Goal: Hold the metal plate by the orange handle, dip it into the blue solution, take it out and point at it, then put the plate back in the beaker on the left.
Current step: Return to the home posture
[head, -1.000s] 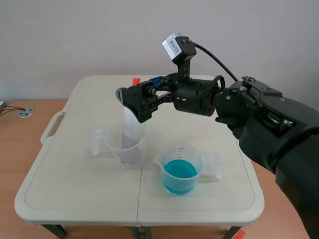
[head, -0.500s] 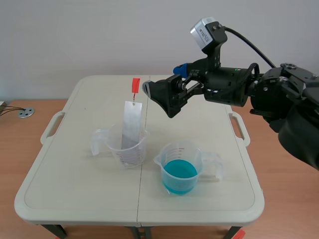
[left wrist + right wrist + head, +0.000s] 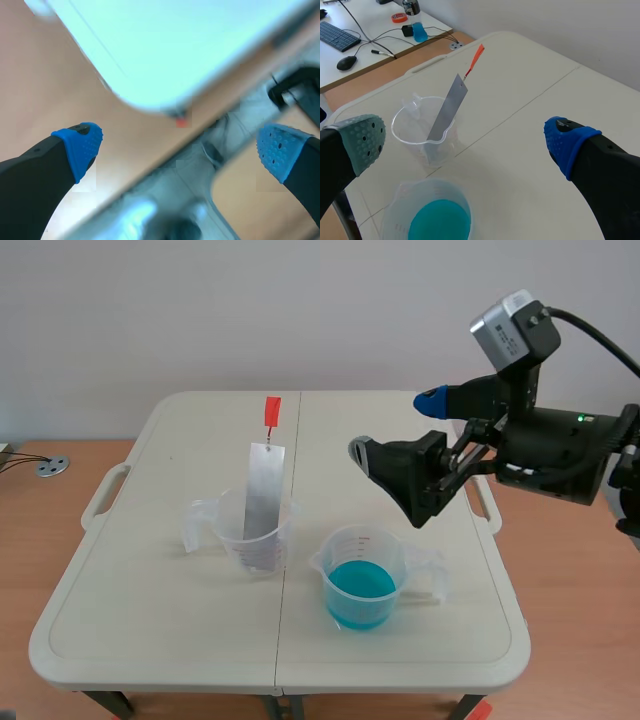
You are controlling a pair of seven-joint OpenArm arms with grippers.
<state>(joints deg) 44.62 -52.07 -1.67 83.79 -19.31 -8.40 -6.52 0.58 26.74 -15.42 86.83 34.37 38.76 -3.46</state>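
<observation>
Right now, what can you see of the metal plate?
The metal plate is a thin, flat grey strip with an orange handle attached at its top end. It stands tilted in the clear left beaker, lower end inside, leaning on the rim. Only the beaker touches it; the right pincer hangs open, apart.

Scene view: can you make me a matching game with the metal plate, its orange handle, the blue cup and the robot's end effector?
1 metal plate
2 orange handle
3 beaker of blue solution
4 right end effector

a open, in the air
b stands in the left beaker
c partly full
d tops the plate

Pairs: 1-b, 2-d, 3-c, 4-a
</observation>
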